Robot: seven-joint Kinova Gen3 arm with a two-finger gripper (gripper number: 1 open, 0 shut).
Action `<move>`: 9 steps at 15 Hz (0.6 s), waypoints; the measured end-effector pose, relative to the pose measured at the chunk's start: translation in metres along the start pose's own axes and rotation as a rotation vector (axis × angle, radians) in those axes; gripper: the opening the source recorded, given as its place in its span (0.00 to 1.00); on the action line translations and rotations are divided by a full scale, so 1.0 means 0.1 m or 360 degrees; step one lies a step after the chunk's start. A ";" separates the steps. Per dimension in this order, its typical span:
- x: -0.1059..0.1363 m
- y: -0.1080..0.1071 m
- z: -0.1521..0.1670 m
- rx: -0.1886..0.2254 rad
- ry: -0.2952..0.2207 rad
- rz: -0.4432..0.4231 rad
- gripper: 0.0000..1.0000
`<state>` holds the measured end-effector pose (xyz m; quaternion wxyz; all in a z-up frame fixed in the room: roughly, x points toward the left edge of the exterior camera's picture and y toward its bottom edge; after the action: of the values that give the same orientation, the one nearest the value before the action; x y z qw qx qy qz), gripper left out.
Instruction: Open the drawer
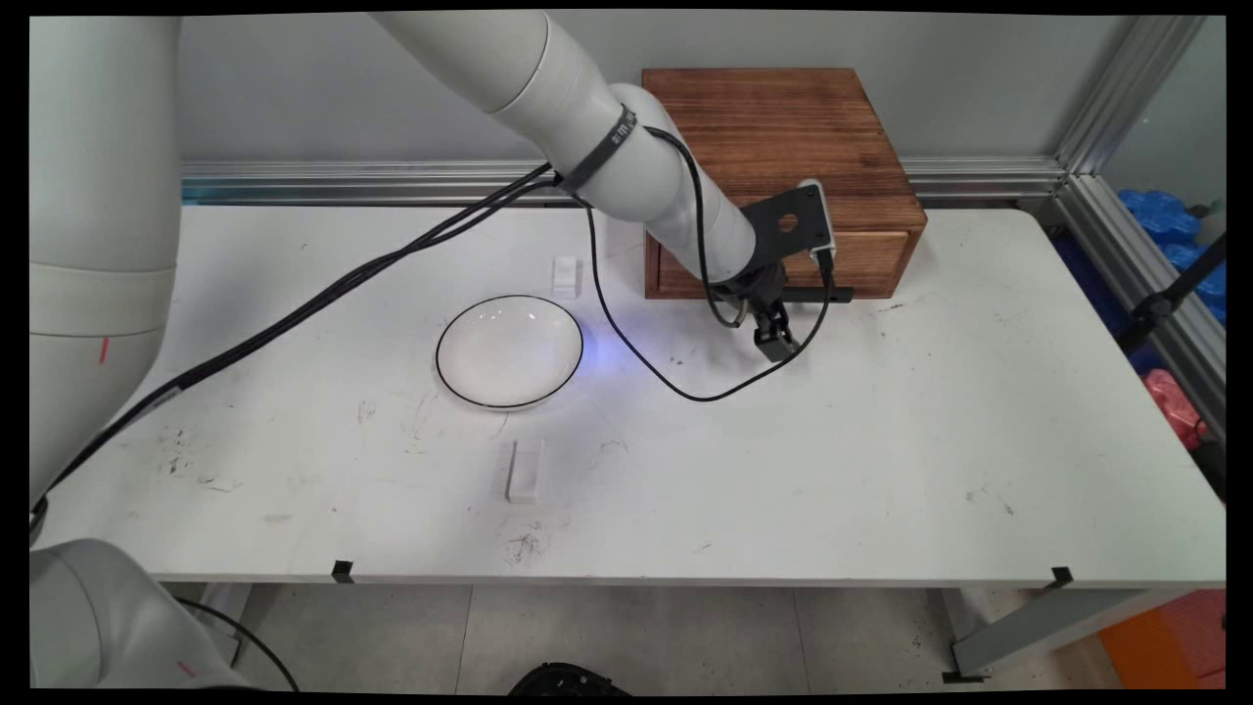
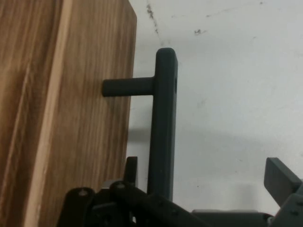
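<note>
One wooden drawer box (image 1: 783, 147), one bowl (image 1: 509, 351), two white blocks (image 1: 525, 471).

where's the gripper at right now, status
Gripper open, fingers astride the black drawer handle, not clamped. Wooden drawer box at table's back. White bowl sits apart.

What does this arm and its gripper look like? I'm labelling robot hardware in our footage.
The arm is glossy white, built of thick rounded tubular links, with a dark band round one link and small red marks lower down. Black cables hang from it in loops. The gripper is black, with an angular linkage, two fingers and a black bracket above.
</note>
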<state>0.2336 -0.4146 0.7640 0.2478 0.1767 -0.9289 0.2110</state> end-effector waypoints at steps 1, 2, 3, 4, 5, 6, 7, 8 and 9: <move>0.00 0.00 0.01 -0.0002 0.0000 -0.0001 1.00; 0.00 0.01 0.01 -0.0005 0.0000 -0.0002 1.00; 0.00 0.02 0.02 -0.0008 0.0000 -0.0004 1.00; 0.00 0.03 0.03 -0.0012 0.0000 -0.0006 1.00; 0.00 0.04 0.03 -0.0015 0.0000 -0.0008 1.00; 0.00 0.05 0.03 -0.0018 0.0000 -0.0011 1.00; 0.00 0.06 0.03 -0.0021 0.0000 -0.0012 1.00; 0.01 0.07 0.03 -0.0024 0.0000 -0.0015 1.00; 0.02 0.09 0.02 -0.0028 0.0001 -0.0017 1.00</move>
<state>0.2278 -0.4084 0.7606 0.2507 0.1794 -0.9297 0.2015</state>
